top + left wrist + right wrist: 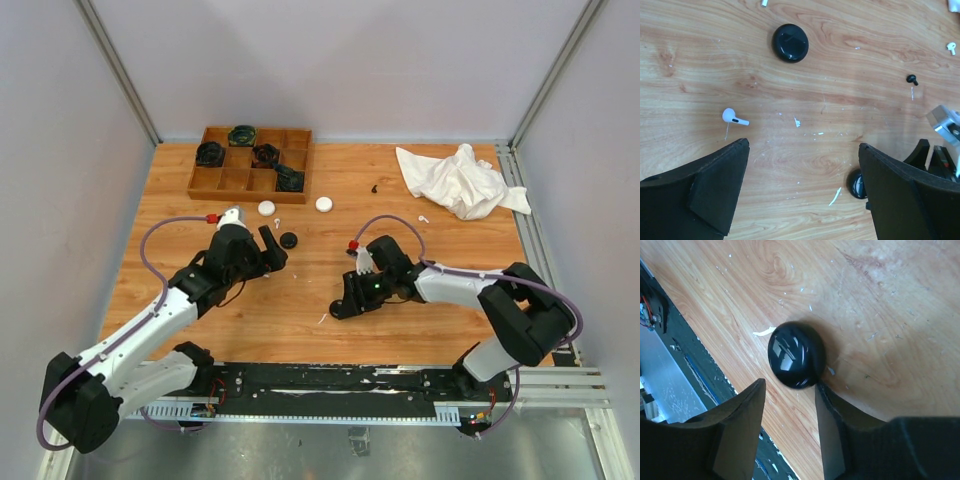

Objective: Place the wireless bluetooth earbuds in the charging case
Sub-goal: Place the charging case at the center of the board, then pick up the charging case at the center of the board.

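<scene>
Light wooden tabletop (436,326). The left gripper (804,145) is spread wide and holding nothing. The right gripper (790,390) is parted too, one finger touching a glossy black round puck case (796,354). A tiny white stemmed earbud (734,117) lies flat just ahead of the left gripper's finger, with a black earbud (912,78) well apart from it.

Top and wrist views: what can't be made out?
Near case: right wrist, edge behind right gripper's finger, contact unclear; left wrist, half hidden by left gripper's finger.
Tray contents: top view, too small.
White bit: left wrist, cut by top edge.
</scene>
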Robot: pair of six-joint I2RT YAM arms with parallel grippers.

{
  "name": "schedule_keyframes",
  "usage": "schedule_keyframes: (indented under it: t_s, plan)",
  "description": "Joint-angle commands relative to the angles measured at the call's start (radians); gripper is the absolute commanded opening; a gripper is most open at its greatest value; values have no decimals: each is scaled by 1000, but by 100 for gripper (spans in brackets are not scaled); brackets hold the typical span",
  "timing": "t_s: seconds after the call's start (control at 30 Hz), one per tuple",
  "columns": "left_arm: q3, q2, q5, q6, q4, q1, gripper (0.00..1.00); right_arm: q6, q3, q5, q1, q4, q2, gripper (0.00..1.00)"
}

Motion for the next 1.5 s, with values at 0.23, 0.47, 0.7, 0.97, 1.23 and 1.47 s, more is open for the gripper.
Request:
schedule_keyframes:
  t_s: [0.23, 0.47, 0.7, 0.97, 1.23, 1.47]
  plan:
    - [106, 163, 11, 39, 29, 4, 91, -68, -17, 124, -23, -181, -150, 58]
    - [184, 314, 12, 55, 42, 0, 88, -120, -60, 112, -159, -201, -308, 67]
    - [318, 538, -70, 85, 40, -6, 86, -207, -72, 198, -225, -207, -444, 77]
    - [465, 776, -237, -121, 3, -6, 85, -257, -106, 259, -248, -141, -529, 81]
    - [544, 910, -290, -227, -8, -5, 80, -266, -145, 303, -274, -89, -596, 85]
    - [566, 965, -297, -229, -39, -6, 67, -273, -150, 309, -284, -75, -610, 86]
